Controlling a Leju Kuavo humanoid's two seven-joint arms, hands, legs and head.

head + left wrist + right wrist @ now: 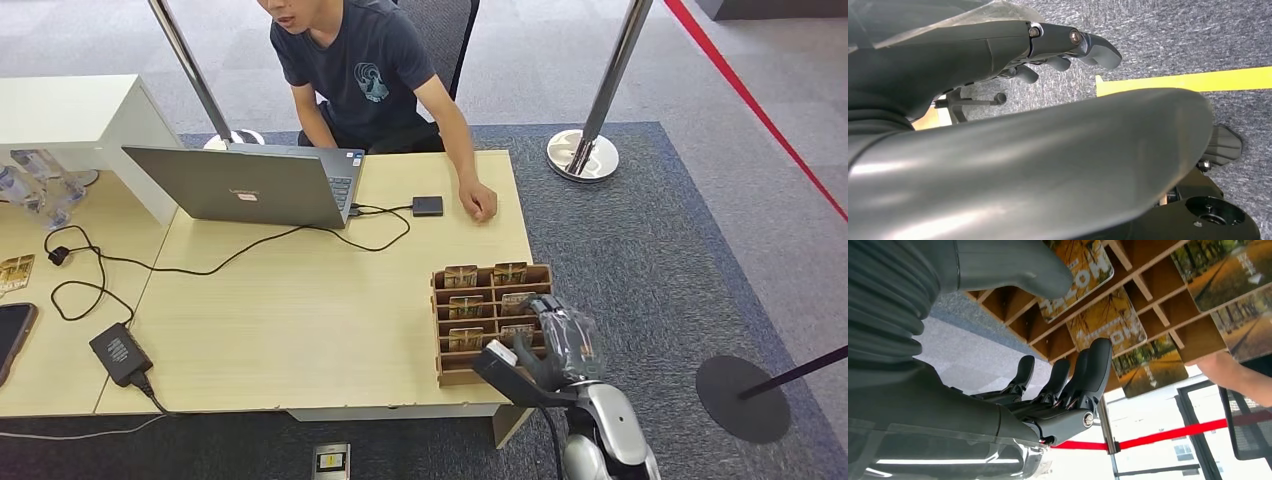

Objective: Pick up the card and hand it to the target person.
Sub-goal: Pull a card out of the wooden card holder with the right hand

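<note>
Cards (466, 308) stand upright in the wooden rack (444, 372), lower right of the head view, edges exposed for pinching. Right robot hand (560, 340) hovers there, fingers (1096, 365) spread, holding nothing. Person (372, 70) waits across the surface (300, 320).

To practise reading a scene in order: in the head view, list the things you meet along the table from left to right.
phone → power adapter → laptop → small black box → person's hand → wooden card rack → robot's right hand
</note>
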